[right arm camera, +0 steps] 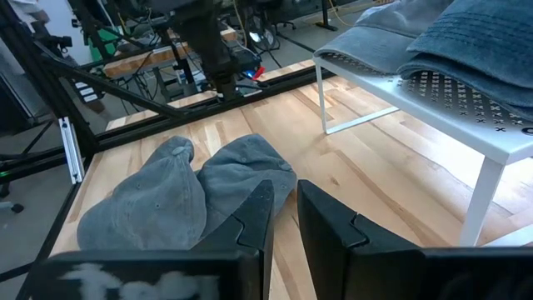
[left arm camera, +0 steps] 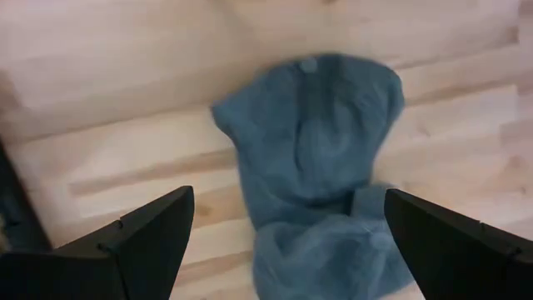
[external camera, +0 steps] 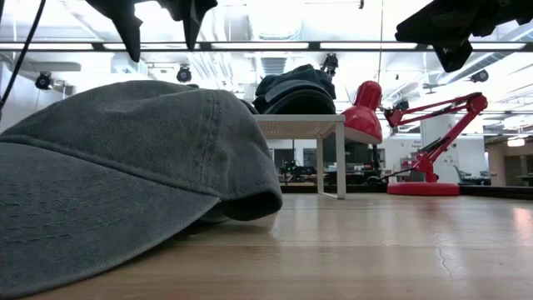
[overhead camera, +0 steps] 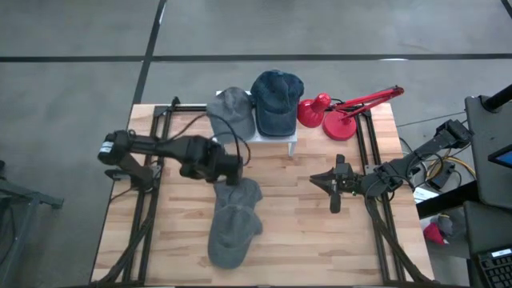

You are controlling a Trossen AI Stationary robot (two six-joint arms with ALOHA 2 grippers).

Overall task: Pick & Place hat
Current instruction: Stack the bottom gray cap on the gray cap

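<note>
A grey cap (overhead camera: 234,220) lies crumpled on the wooden table, near its middle and toward the near edge; it also shows in the low view (external camera: 125,167) and the right wrist view (right arm camera: 191,196). My left gripper (overhead camera: 230,178) hangs open just above the cap's far end, and the cap (left arm camera: 316,158) shows below, between the two spread fingers. In the low view the left gripper (external camera: 162,25) is clear of the cloth. My right gripper (overhead camera: 318,180) waits shut at the table's right, pointing toward the cap.
A white perforated shelf (overhead camera: 276,138) stands at the far edge. A second grey cap (overhead camera: 228,108) and a blue cap (overhead camera: 276,100) lie on top of it. A red desk lamp (overhead camera: 340,120) sits to its right. Black frame rails run along both table sides.
</note>
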